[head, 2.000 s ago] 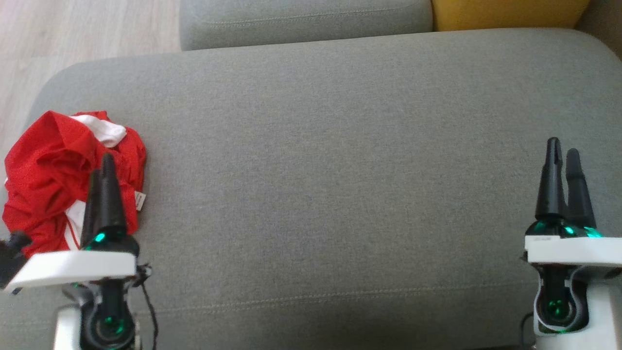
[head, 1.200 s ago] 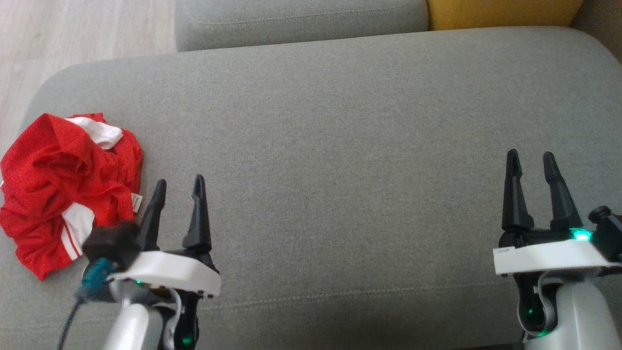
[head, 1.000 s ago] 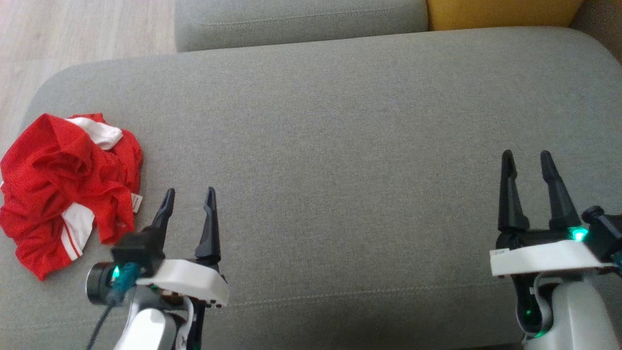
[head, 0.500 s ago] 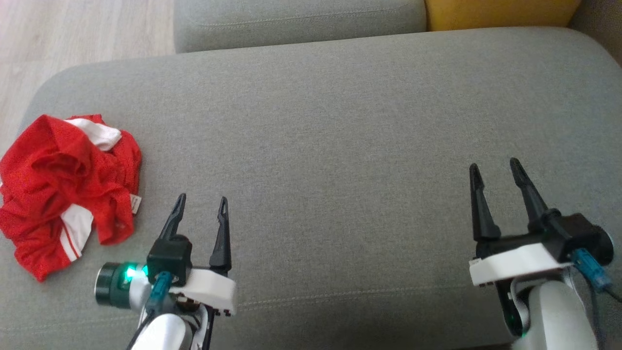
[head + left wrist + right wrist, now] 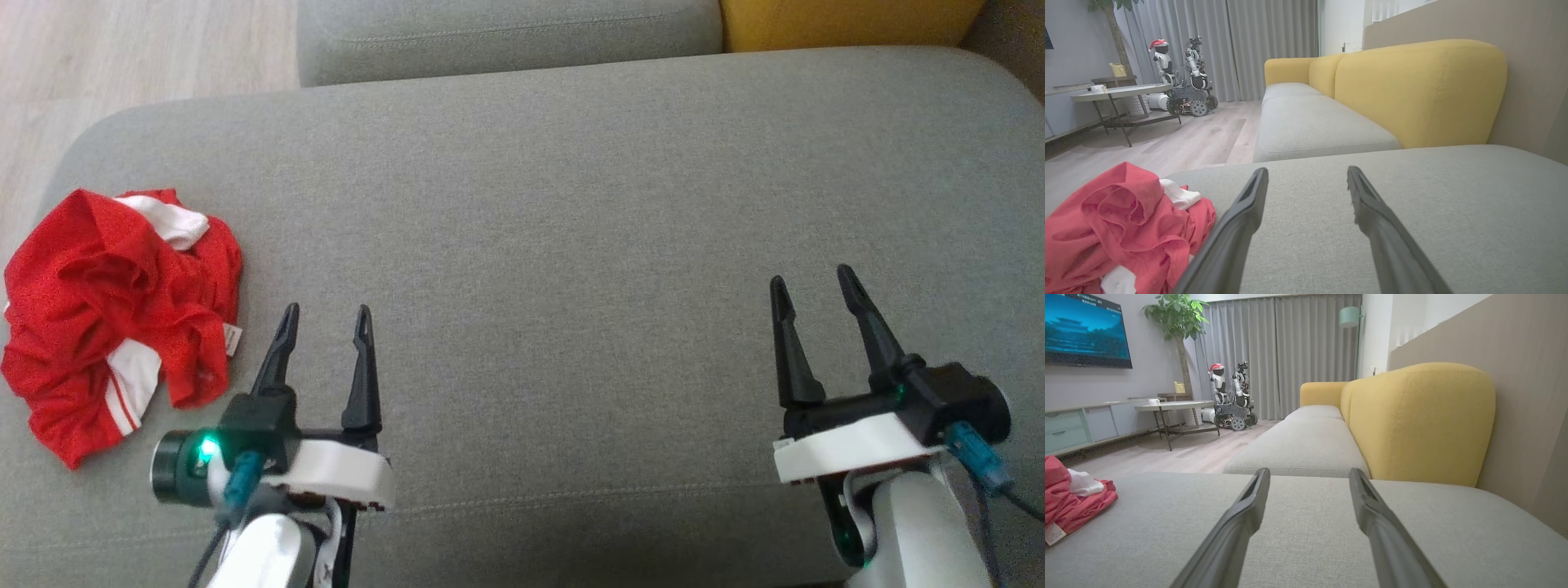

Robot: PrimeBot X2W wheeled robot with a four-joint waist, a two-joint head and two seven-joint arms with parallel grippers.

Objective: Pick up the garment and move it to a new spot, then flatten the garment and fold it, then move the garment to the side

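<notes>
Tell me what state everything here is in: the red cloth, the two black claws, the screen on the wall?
Red and white mesh garment: crumpled in a heap, unheld, at the left end of the grey fabric sofa cushion.
Left gripper: open, empty, beside the garment, apart from it.
Right gripper: open, empty, over bare cushion.
Wall-mounted flat screen: switched on, showing a blue picture.

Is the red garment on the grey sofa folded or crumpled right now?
Crumpled. The red garment lies bunched in a heap near the grey cushion's left edge, wrinkles running every way, white trim poking out.
</notes>
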